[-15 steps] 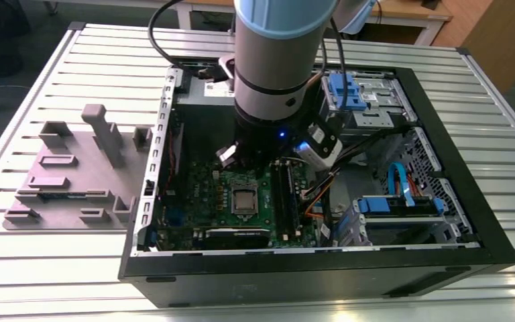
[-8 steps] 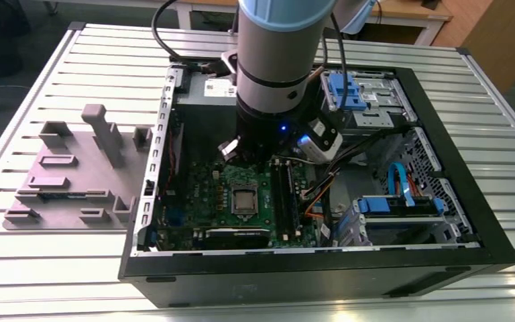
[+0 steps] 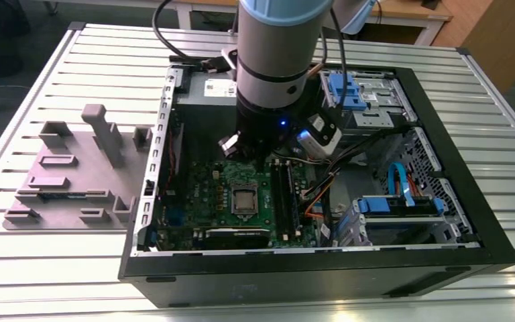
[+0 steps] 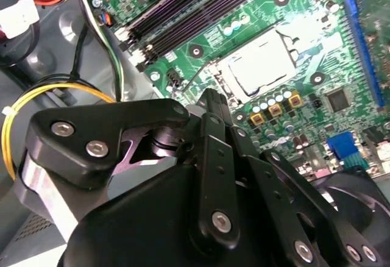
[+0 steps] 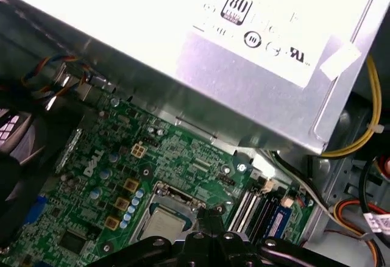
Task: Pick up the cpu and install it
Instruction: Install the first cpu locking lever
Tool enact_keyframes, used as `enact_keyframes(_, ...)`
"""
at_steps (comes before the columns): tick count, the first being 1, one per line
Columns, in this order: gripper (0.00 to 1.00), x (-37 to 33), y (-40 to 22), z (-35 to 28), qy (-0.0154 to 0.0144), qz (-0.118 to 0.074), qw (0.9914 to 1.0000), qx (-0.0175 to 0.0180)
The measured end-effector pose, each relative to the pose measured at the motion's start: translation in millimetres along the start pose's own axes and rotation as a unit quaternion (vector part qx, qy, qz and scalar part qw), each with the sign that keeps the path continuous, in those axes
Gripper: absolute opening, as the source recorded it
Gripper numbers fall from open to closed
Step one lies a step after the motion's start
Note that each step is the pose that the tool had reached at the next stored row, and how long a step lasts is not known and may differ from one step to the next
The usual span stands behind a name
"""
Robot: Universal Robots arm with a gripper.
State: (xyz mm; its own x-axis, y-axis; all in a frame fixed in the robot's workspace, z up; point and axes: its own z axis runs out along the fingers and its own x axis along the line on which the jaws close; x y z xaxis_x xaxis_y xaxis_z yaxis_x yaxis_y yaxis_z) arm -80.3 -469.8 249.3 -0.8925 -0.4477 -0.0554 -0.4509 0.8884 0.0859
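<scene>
The cpu (image 3: 244, 199), a small pale silvery square, lies flat inside its socket on the green circuit board (image 3: 208, 201) in the open computer case. Both wrist views show it the same way, cpu (image 4: 262, 67) and cpu (image 5: 163, 225), with the metal socket frame (image 4: 301, 32) around it. My gripper (image 4: 213, 99) hangs above the board just beside the socket, a little short of the chip. Its black fingertips (image 5: 210, 213) are drawn together with nothing between them. The arm (image 3: 271, 80) stands upright over the far part of the board.
A big grey box with a white label (image 5: 244, 66) sits close behind the gripper. Black memory slots (image 3: 284, 191) run beside the socket. Yellow and orange cables (image 4: 36, 105), blue drive bays (image 3: 401, 201) and the case walls (image 3: 159, 168) hem things in. A grey fixture (image 3: 70, 168) rests on the table.
</scene>
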Motion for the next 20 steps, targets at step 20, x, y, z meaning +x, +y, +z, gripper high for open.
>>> enact_keyframes(20,0.11,-2.8,5.1,-10.4,-0.0241,0.0,0.9988,-0.0427)
